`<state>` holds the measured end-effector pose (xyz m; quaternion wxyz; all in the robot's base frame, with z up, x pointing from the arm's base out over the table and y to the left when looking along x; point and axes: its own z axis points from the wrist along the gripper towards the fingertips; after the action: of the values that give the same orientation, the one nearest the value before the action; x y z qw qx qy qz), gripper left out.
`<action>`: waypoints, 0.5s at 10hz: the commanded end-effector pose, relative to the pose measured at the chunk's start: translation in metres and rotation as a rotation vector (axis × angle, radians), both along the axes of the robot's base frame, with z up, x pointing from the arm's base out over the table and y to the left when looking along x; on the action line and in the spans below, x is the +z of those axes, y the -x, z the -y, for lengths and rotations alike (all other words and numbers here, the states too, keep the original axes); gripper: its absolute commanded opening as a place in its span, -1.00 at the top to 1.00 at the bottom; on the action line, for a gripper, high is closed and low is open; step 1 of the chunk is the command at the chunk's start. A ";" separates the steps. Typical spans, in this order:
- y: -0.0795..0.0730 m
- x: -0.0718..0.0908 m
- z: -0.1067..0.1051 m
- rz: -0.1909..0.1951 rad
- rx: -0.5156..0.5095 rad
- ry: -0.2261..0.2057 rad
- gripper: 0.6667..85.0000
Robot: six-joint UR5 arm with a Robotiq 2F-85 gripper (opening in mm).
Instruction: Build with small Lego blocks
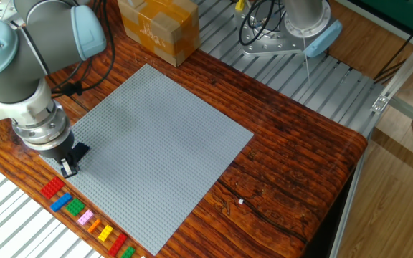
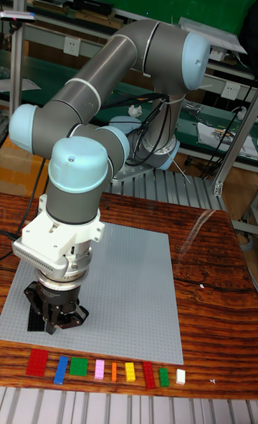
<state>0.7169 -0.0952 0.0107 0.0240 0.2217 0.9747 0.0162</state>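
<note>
**Fixed view: arm low over the near corner of the baseplate, a dark piece at its tip**

Fixed view shows the gripper (image 1: 67, 166) hanging low over the left-hand corner of the grey baseplate (image 1: 156, 143), with a black block (image 1: 79, 151) just beside its tip. Whether the jaws are closed on that block or merely next to it, I cannot tell; the tall fixed view shows the fingertips only as black shapes below the wrist body, beside the black block. The other small Lego blocks (image 2: 107, 371) lie in a row on the table (image 1: 292, 158) along the baseplate's near edge, well apart from each other: red, blue, green, pink, orange, yellow, red, green and one white at the end. A cardboard box (image 1: 158, 29) stands beyond the far corner.

The step in hand looks like seating the black block on the plate, or picking it up from there. To do it well, the block's long side should run square with the stud rows, and any press should go straight down so it does not tilt and jam on one edge. Release should be clean before any lift, so the piece is not dragged off its studs.
</note>
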 end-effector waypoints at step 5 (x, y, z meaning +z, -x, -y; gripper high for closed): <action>-0.001 -0.007 0.002 0.031 0.025 -0.018 0.99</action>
<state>0.7174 -0.0965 0.0040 0.0342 0.2116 0.9765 0.0218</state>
